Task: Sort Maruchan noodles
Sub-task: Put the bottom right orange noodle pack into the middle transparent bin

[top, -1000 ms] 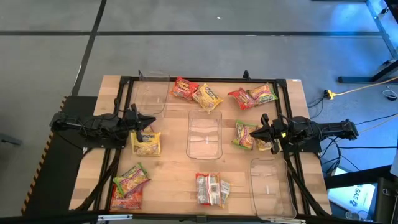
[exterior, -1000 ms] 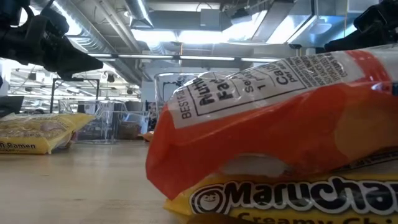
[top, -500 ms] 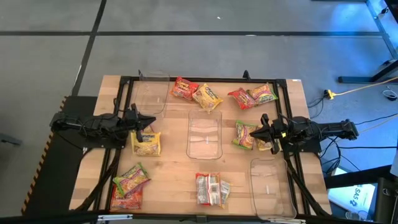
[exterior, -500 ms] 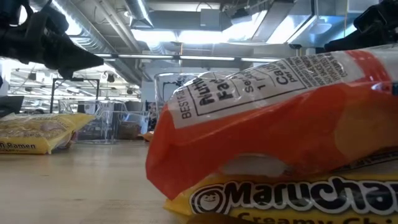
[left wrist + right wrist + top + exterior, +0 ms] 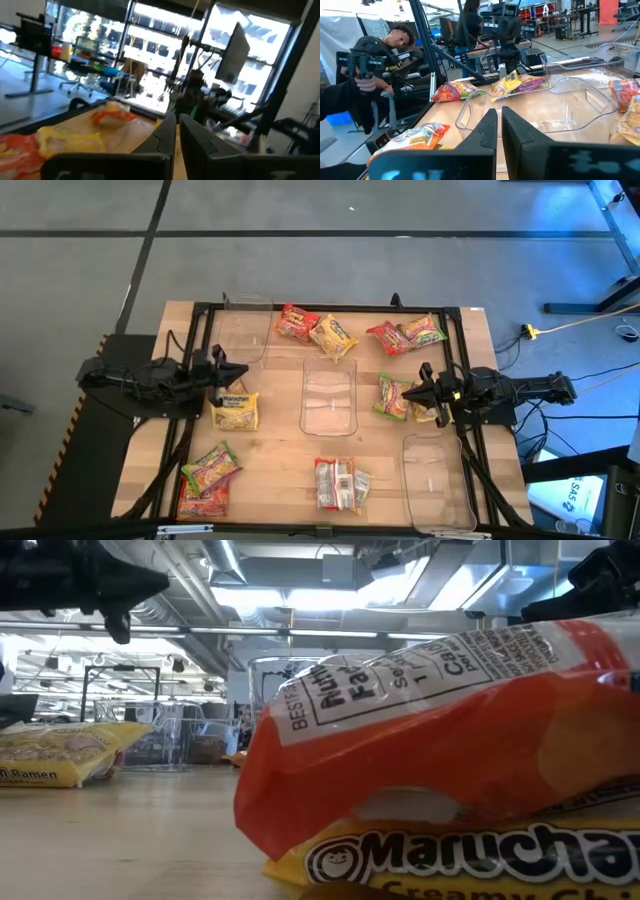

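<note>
Around the middle tray point(image 5: 329, 398) the packets point(image 5: 234, 409) lie scattered: a yellow one just beside the left gripper point(image 5: 241, 375), green and yellow ones under the right gripper point(image 5: 414, 395). Both grippers hover empty, fingers pressed together. Two more trays point(image 5: 245, 328) sit at the table's corners, and a person point(image 5: 375, 60) sits beyond the table.

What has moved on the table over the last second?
Only the left pincer: it drew back slightly toward its own side and rose, shut and empty, above the yellow Maruchan packet. The right pincer, the other packets and the clear trays stayed put.
</note>
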Motion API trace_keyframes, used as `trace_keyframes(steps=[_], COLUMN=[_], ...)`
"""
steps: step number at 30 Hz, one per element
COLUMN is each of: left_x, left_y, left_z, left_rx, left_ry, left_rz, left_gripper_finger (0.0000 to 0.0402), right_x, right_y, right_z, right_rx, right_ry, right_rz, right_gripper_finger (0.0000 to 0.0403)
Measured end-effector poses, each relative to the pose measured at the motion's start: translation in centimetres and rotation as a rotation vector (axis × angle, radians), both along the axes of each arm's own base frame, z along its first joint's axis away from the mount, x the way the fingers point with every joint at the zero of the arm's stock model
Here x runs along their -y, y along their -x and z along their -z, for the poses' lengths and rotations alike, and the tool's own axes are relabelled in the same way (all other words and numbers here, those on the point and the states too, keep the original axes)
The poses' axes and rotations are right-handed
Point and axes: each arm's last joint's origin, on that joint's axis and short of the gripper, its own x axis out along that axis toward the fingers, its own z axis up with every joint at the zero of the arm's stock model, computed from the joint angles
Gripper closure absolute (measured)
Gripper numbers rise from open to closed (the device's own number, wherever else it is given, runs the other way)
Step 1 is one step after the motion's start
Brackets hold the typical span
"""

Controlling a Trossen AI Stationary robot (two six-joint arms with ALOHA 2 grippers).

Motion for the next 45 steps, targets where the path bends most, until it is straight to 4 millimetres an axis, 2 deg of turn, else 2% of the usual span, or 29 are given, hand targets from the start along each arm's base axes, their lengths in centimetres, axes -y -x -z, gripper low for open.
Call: trace_keyframes(steps=[4, 8, 13, 18, 23, 30, 34, 38, 45], left_x=[0.4, 1.1, 2.8, 5.1, 7.9, 11.8, 13.2, 14.6, 15.7], left_y=[-1.2, -2.8, -5.8, -8.6, -11.3, -14.4, -16.1, -17.5, -20.1], left_z=[-0.3, -1.6, -3.9, -4.8, -5.0, -3.7, -3.6, -3.7, -4.5], left_rx=[0.000, -0.062, -0.155, -0.241, -0.313, -0.414, -0.423, -0.424, -0.404], left_ry=[-0.012, -0.015, -0.049, -0.087, -0.090, -0.129, -0.119, -0.124, -0.107], left_rz=[0.057, 0.107, 0.160, 0.210, 0.236, 0.254, 0.272, 0.402, 0.393], left_gripper_finger=[0.0383, 0.0383, 0.0383, 0.0383, 0.0383, 0.0383, 0.0383, 0.0383, 0.0383], right_x=[0.1, 0.1, 0.1, 0.1, 0.0, -0.4, -0.6, -0.8, -3.2], right_y=[0.0, 0.0, 0.0, 0.0, -0.4, -1.8, -2.6, -3.8, -5.7], right_z=[-0.1, -0.1, -0.4, -1.2, -1.5, -1.9, -2.7, -4.7, -4.8], right_rx=[0.006, 0.004, 0.004, 0.004, -0.047, -0.171, -0.205, -0.193, -0.295], right_ry=[-0.036, -0.084, -0.106, -0.106, -0.097, -0.111, -0.069, -0.019, 0.033], right_rz=[0.020, 0.026, 0.042, 0.034, 0.010, -0.063, -0.105, -0.144, -0.276], right_gripper_finger=[0.0400, 0.0400, 0.0400, 0.0400, 0.0400, 0.0400, 0.0400, 0.0400, 0.0400])
